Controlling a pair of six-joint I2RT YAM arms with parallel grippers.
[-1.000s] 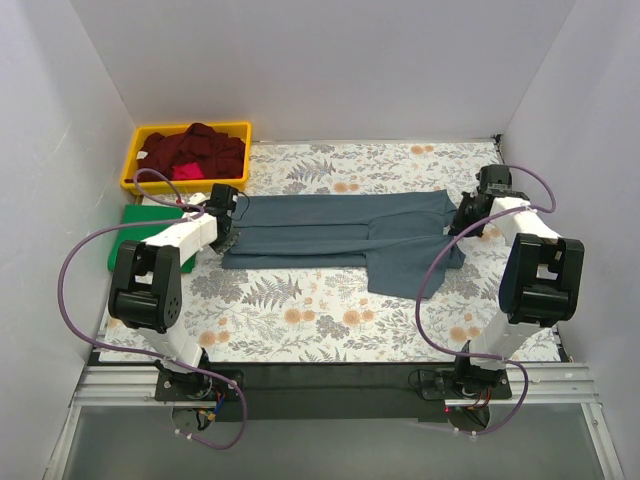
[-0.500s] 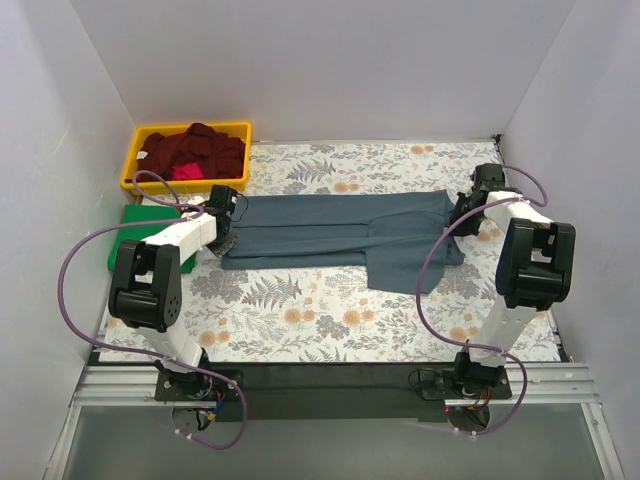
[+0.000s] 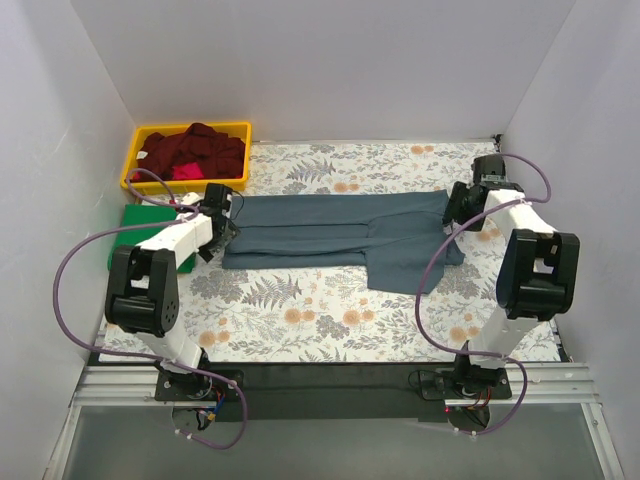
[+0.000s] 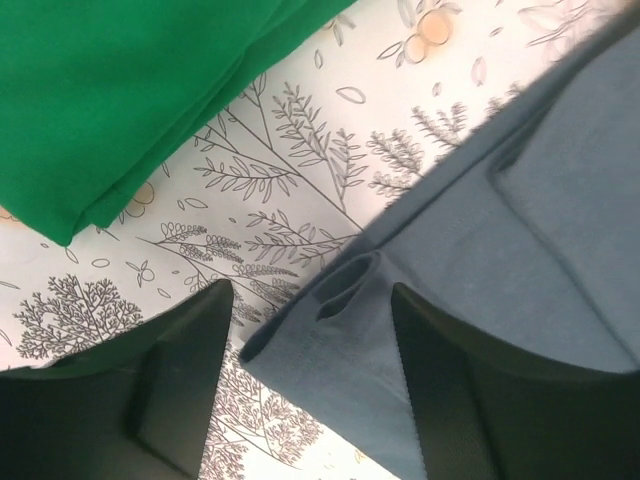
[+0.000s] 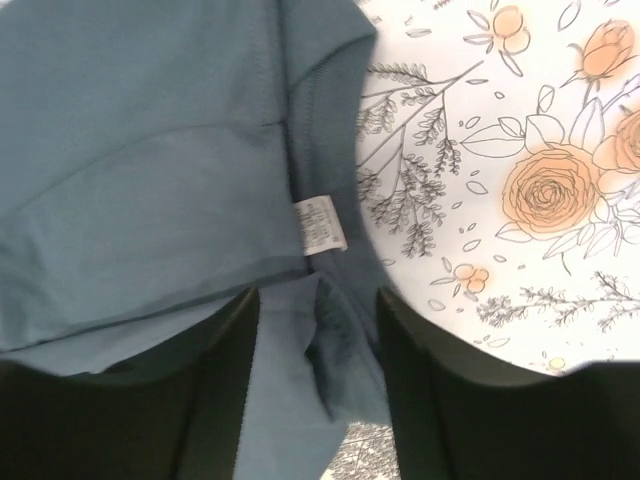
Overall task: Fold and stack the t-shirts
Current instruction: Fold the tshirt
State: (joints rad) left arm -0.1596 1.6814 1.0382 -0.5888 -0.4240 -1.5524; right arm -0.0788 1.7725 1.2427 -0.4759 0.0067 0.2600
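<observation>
Floral tablecloth [image 3: 300, 310] bears slate-blue shirt [image 3: 330, 230], jaws open astride both ends, green shirt [image 3: 135, 220] beside.

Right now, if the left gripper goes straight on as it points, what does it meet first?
Probably the rumpled hem corner of the slate-blue t-shirt, lying between the fingers of the open left gripper, with the floral table cloth under it. Depth is unclear.

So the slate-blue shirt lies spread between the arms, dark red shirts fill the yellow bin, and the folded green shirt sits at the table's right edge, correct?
Not quite. The green shirt sits at the table's left edge, just in front of the yellow bin, as the top external view shows. The rest holds.
</observation>
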